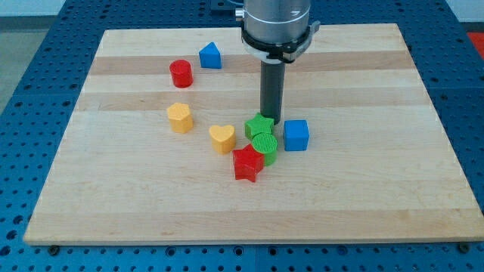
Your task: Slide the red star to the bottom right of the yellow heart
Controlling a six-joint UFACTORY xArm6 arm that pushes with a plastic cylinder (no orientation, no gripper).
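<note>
Standing vertical, the rod sets my tip [271,121] behind the green blocks [260,127]; red star [247,163] sits lower-right of yellow heart [221,138]; no claw fitted

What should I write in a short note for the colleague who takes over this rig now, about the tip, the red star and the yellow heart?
My tip: down at the board, at the upper edge of the green blocks, above the star, not touching it.
Red star: already to the bottom right of the yellow heart, close to it, against the lower green block.
Done: the star appears to be in place.
Left: probably only a check of the position; move the tip away with care for the green blocks and the blue cube.
</note>
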